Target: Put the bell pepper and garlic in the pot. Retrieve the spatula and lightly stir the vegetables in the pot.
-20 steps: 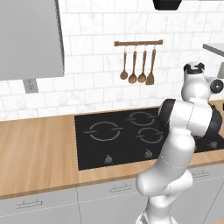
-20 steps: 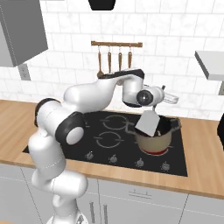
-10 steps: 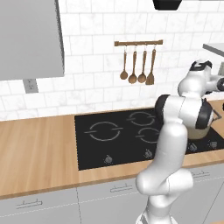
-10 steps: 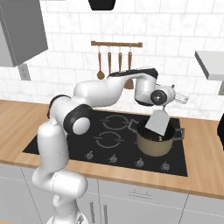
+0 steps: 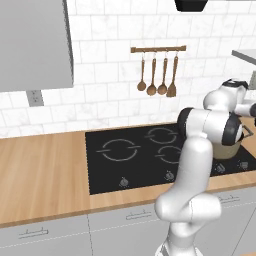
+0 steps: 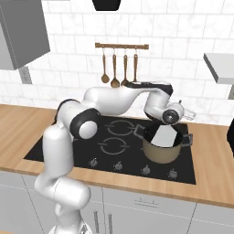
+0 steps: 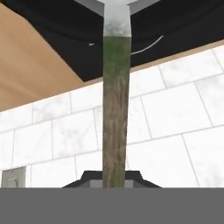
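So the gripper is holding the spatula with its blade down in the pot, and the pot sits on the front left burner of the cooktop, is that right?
Not quite. The gripper does hold the spatula with its blade down in the pot, but the pot sits on the front right burner of the cooktop, as the right base view shows.

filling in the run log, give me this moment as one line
phase: stirring | hand: shut on spatula | blade: inside pot | pot: on hob, front right | vegetables: hidden
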You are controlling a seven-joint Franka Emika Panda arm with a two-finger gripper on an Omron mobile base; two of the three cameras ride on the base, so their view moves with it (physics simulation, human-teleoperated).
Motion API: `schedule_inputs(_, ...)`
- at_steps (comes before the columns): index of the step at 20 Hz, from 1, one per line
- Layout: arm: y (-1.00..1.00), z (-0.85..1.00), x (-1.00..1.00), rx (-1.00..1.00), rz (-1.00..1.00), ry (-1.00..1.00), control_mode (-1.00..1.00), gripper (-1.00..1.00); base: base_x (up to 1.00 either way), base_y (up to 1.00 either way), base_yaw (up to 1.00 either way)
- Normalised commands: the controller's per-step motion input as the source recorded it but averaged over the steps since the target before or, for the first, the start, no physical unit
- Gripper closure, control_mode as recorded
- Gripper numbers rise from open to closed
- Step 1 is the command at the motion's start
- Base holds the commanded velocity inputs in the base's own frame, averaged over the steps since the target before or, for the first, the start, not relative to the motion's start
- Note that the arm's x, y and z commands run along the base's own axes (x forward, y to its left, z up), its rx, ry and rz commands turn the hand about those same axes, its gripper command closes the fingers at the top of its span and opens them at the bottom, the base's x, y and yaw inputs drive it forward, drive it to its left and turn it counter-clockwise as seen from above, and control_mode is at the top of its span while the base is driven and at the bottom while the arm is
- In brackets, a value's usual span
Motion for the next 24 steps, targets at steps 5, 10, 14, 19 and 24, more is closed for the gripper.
schedule_inputs(5,0.0,-0.66,0.0,0.0,0.07,-0.13,-1.0,1.0,0.0,0.0,0.0)
schedule_inputs(10,0.01,-0.59,0.0,-0.04,0.08,-0.08,-1.0,1.0,0.0,0.0,0.0)
schedule_inputs(14,0.0,-0.13,0.0,-0.12,0.03,-0.01,-1.0,1.0,0.0,0.0,0.0)
schedule_inputs(19,0.01,0.0,0.0,-0.01,0.01,-0.15,-1.0,1.0,0.0,0.0,0.0)
schedule_inputs(24,0.0,0.0,0.0,-0.02,0.0,-0.24,-1.0,1.0,0.0,0.0,0.0)
